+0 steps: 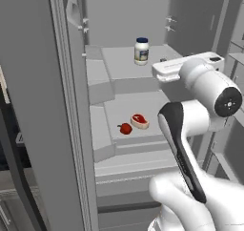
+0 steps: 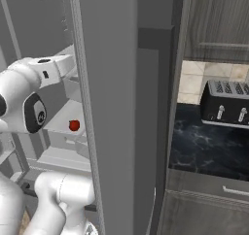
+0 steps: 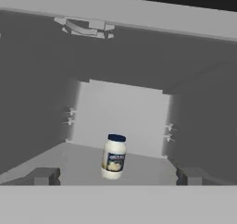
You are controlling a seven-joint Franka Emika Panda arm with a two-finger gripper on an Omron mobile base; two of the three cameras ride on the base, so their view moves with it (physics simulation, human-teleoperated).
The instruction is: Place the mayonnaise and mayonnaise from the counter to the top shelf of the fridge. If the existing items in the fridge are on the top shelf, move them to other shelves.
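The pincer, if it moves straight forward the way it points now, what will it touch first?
Probably the white mayonnaise jar with the navy lid, standing upright on the top shelf just left of centre ahead. Depth is unclear; slightly off line, it would reach the fridge's back wall.

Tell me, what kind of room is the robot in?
Most likely a kitchen. There's an open fridge with a mayonnaise jar and a steak on its shelves, and a black toaster sits on the dark counter beside it.

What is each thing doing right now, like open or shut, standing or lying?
Fridge door: open.
Mayonnaise jar: upright on the top shelf, lid on.
Steak: lying flat on a lower shelf.
Red vegetable: beside the steak.
Toaster: on the counter.
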